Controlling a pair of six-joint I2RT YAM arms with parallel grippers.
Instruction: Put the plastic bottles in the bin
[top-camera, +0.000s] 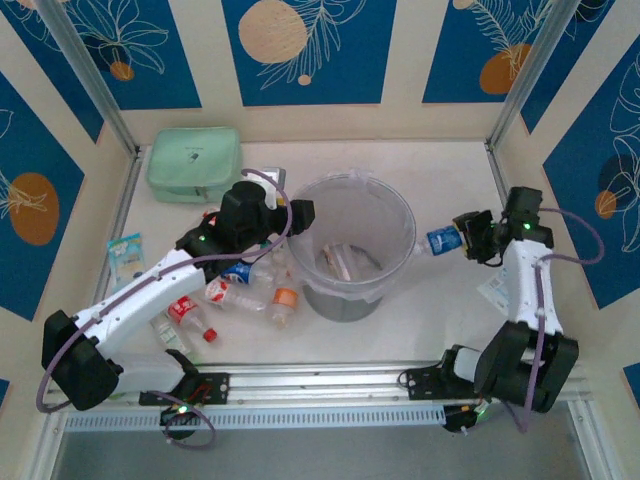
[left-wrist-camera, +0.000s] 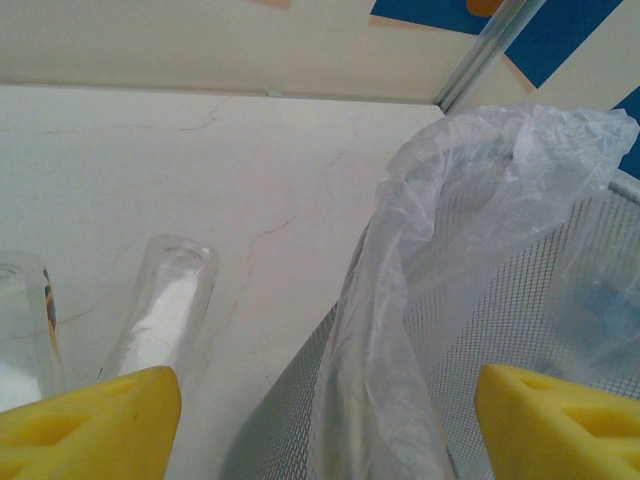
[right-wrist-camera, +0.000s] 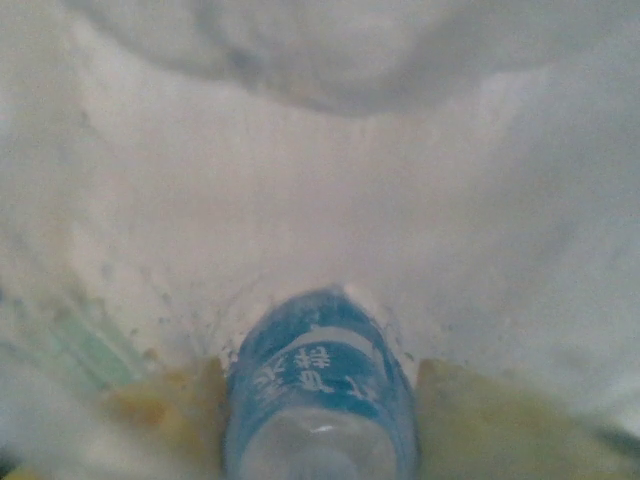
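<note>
The bin (top-camera: 400, 205), a grey mesh bucket lined with a clear bag, stands mid-table with a few bottles (top-camera: 345, 262) lying inside. My right gripper (top-camera: 462, 238) is shut on a blue-labelled plastic bottle (top-camera: 440, 240), held level with its cap against the bin's right rim. In the right wrist view that bottle (right-wrist-camera: 320, 390) sits between my yellow fingers (right-wrist-camera: 480, 420). My left gripper (top-camera: 300, 212) hovers open at the bin's left rim; its view shows the bag and mesh wall (left-wrist-camera: 500, 300) between its fingers (left-wrist-camera: 100, 420). Several bottles (top-camera: 235, 295) lie on the table left of the bin.
A mint-green zip pouch (top-camera: 195, 163) lies at the back left and a light-blue packet (top-camera: 127, 252) near the left wall. A pale packet (top-camera: 492, 290) sits beside the right arm. Two clear bottles (left-wrist-camera: 165, 310) lie left of my left fingers.
</note>
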